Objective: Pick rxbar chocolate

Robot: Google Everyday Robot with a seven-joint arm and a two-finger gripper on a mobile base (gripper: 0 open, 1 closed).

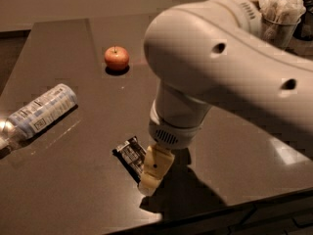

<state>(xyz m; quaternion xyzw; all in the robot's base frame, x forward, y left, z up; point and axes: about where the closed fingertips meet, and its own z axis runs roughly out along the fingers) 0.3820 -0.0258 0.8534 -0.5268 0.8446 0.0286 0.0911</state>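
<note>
Single camera view, looking down across a dark table (63,43) at the approach to the grasp. The rxbar chocolate (128,154) lies flat near the front edge of the table, left of centre. Its long axis runs on a diagonal from far-left to near-right. The far-left crimped end and most of the black wrapper show. The near-right end is hidden beneath the gripper (147,184), which hangs a few centimetres above the table surface, directly over that end.

The key relation is that the bar extends away from the gripper towards the far left, so the tool stands over one end of the bar, not its middle. Judged from this, the coming move calls for a small shift to the far left along the diagonal. The jaws should close across the bar's short width.

Whether the jaws are spread or closed cannot be told, because the cream-coloured tool reads as one block from this angle. Contact with the wrapper cannot be confirmed either.

The white arm (230,67) fills the right half of the view. A clear bottle (41,109) lies on its side well to the left. An apple (117,58) stands far behind the bar. Both are well apart from it.
</note>
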